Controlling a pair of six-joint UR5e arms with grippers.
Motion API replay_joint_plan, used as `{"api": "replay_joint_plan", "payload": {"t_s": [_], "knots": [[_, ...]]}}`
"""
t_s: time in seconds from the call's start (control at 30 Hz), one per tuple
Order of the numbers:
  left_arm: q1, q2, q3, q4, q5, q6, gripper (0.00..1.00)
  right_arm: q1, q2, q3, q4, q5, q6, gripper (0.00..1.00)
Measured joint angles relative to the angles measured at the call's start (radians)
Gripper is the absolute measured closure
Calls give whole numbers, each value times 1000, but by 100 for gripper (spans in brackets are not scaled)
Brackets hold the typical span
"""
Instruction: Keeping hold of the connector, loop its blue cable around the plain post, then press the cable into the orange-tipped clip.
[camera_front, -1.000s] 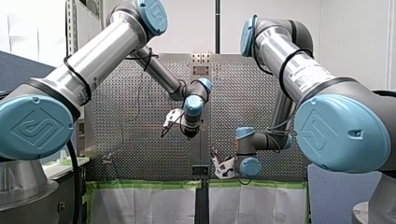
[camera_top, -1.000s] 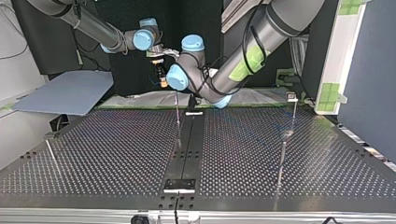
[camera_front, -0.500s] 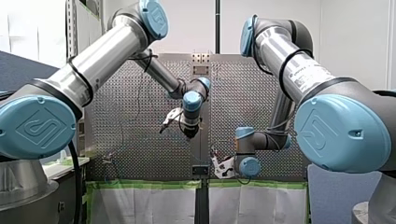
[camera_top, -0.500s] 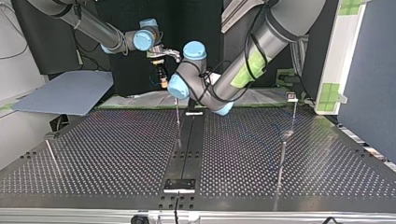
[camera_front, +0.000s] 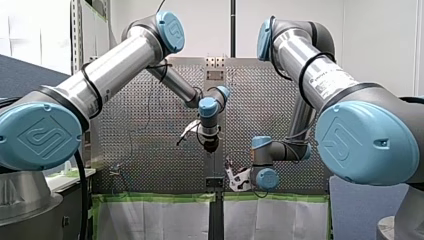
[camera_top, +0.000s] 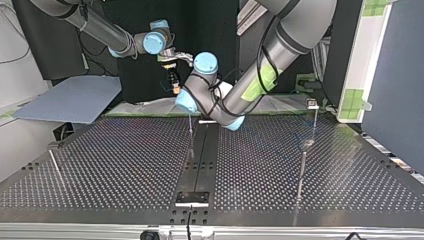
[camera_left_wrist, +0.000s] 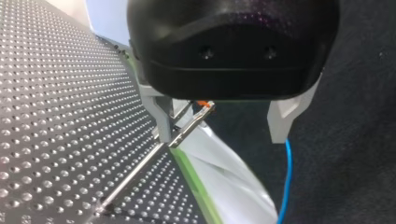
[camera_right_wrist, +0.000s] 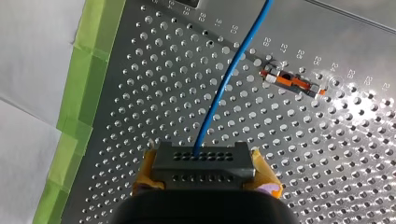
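Observation:
In the right wrist view my right gripper (camera_right_wrist: 205, 174) is shut on the grey connector (camera_right_wrist: 203, 160), its yellow pads on both sides. The blue cable (camera_right_wrist: 231, 74) runs from the connector ahead over the perforated table. The orange-tipped clip (camera_right_wrist: 292, 81) stands ahead of it, to one side of the cable. In the left wrist view my left gripper (camera_left_wrist: 224, 123) is open. The clip's orange tip (camera_left_wrist: 204, 104) on its thin metal post sits between the fingers, close to one finger (camera_left_wrist: 163, 122). The blue cable (camera_left_wrist: 286, 179) hangs beyond the other finger.
Thin metal posts stand on the table at the top view's middle (camera_top: 190, 131), right (camera_top: 302, 170) and left (camera_top: 55, 167). A black rail (camera_top: 202, 155) runs down the table's middle. Green tape (camera_right_wrist: 77, 93) and white sheeting line the table edge by my right gripper.
My left arm has swung its gripper down and to the right in the front view, closer to the clip's post. My right arm with the connector has stayed still.

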Motion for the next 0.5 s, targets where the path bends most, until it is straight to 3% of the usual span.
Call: {"api": "replay_joint_plan", "payload": {"t_s": [0.5], "knots": [[15, -21, 13, -157, -15, 6, 0, 3, 1, -2, 1, 0, -2, 100]]}}
